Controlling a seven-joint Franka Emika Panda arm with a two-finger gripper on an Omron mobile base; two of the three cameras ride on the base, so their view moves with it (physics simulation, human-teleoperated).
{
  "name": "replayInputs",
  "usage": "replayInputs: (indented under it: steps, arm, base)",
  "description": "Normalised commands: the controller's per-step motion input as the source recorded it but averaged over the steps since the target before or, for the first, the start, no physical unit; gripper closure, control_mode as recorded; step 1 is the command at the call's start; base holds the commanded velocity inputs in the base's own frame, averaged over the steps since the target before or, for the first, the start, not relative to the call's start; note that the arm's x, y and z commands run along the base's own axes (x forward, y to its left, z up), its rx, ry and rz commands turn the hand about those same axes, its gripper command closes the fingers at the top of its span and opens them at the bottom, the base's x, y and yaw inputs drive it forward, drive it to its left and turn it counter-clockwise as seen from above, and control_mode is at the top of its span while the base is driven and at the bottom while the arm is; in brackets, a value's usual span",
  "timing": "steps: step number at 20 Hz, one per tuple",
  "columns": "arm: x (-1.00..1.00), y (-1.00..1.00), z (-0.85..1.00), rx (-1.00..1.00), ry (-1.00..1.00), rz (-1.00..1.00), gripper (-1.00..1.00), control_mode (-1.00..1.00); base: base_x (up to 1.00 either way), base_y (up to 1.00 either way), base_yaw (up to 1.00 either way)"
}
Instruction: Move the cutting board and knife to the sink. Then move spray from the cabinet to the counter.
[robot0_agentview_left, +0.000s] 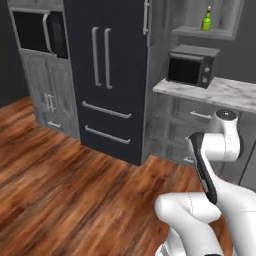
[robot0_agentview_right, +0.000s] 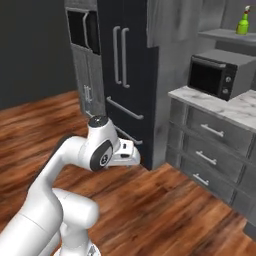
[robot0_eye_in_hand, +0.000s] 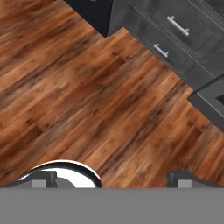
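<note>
The green spray (robot0_agentview_left: 206, 20) (robot0_agentview_right: 243, 23) stands upright on the open shelf niche of the grey cabinet (robot0_agentview_left: 210, 32) (robot0_agentview_right: 225, 35), high above the counter (robot0_agentview_left: 227, 92) (robot0_agentview_right: 240, 107). My arm is folded low over the floor, far from the shelf. In the hand view my gripper (robot0_eye_in_hand: 114, 179) points down at the wooden floor, open, with its fingertips (robot0_eye_in_hand: 41, 179) wide apart and nothing between them. The cutting board, the knife and the sink are out of view.
A dark microwave (robot0_agentview_left: 192, 66) (robot0_agentview_right: 216, 75) sits on the marble top below the shelf. A dark fridge (robot0_agentview_left: 107, 75) (robot0_agentview_right: 125, 60) with long grey handles stands to its left. Grey drawers (robot0_agentview_right: 210, 150) (robot0_eye_in_hand: 175, 26) line the counter front. Wooden floor (robot0_agentview_left: 75, 190) lies ahead.
</note>
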Motion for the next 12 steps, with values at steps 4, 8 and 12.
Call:
replayInputs:
  steps: [4,8,12]
  arm:
    - [0.00,0.00,0.00,0.00,0.00,0.00,-1.00,1.00]
    - [0.00,0.00,0.00,0.00,0.00,0.00,-1.00,1.00]
    - [0.00,0.00,0.00,0.00,0.00,0.00,-1.00,1.00]
  base:
    - [0.54,0.37,-0.53]
    - [0.56,0.37,-0.50]
    - [0.65,0.39,-0.37]
